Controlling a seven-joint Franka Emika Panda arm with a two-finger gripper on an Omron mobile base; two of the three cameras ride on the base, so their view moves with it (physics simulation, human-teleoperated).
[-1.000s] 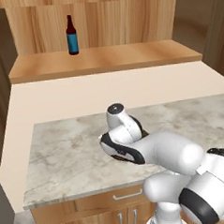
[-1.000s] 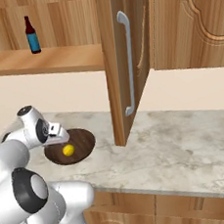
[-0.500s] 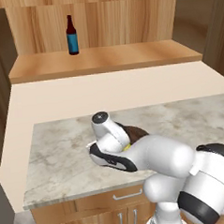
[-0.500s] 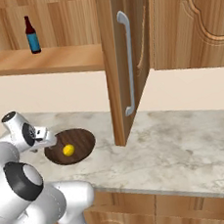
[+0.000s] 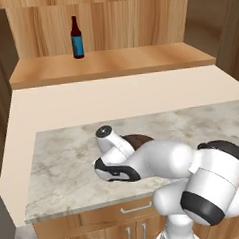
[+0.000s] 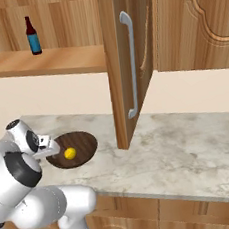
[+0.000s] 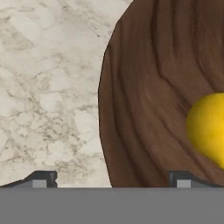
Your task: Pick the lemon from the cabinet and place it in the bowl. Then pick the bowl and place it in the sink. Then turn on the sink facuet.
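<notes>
The dark brown wooden bowl (image 6: pixel 78 144) sits on the marbled counter, with the yellow lemon (image 6: pixel 69 153) lying inside it. My gripper (image 6: pixel 51 149) is low at the bowl's left rim and open. In the hand view its two tips straddle the rim of the bowl (image 7: pixel 144 109): one tip is over bare counter, the other over the bowl's inside. The lemon (image 7: pixel 209 127) lies off to the right, untouched. My gripper (image 7: pixel 113 179) holds nothing. From the left base view my arm hides most of the bowl (image 5: pixel 142 139). The cabinet shelf (image 5: pixel 113 62) stands behind and above the counter.
A dark bottle with a blue label (image 5: pixel 77 38) stands on the cabinet shelf (image 6: pixel 45 61). An open cabinet door (image 6: pixel 119 70) with a long metal handle (image 6: pixel 130 64) hangs just right of the bowl. The marbled counter (image 6: pixel 191 148) stretches off to the right.
My hand has swung left and lower, from over the bowl to its left rim. The lemon and bowl have not moved. The jaws stay open.
</notes>
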